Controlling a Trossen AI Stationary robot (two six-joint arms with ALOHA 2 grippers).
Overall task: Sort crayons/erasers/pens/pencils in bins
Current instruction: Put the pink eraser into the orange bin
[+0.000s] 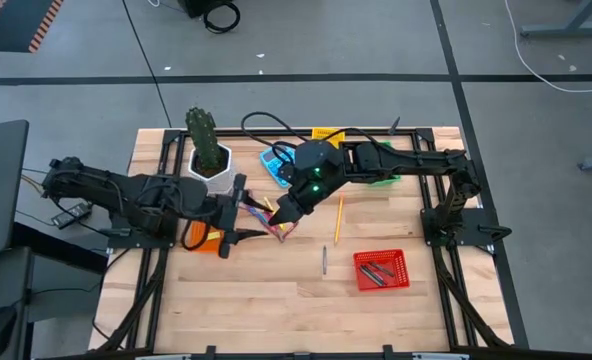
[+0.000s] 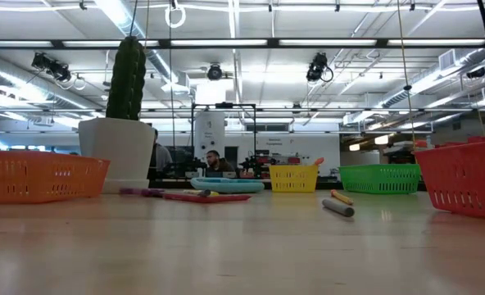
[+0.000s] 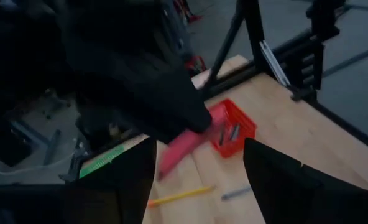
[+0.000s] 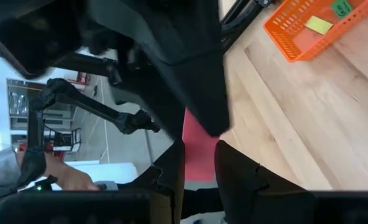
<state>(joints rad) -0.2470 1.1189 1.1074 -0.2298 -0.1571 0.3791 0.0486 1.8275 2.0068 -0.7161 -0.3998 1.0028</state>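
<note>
Left gripper (image 1: 238, 212): fingers wide apart, holding nothing, beside the pink eraser.
Right gripper (image 1: 281, 228): pinching the pink eraser (image 4: 199, 149), mid-table.
Red bin (image 1: 381, 270): at 4 o'clock, pens (image 1: 374, 272) inside.
Pencil (image 1: 337, 219): near centre.

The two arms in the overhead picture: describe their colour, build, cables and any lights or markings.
Both arms are black and jointed, built of chunky segments. The left arm has dark cables looping beside its base. The right arm shows small green lights on its rounded wrist housing, with a black cable curling behind it. Each pincer has two dark, flat, tapering fingers.
</note>
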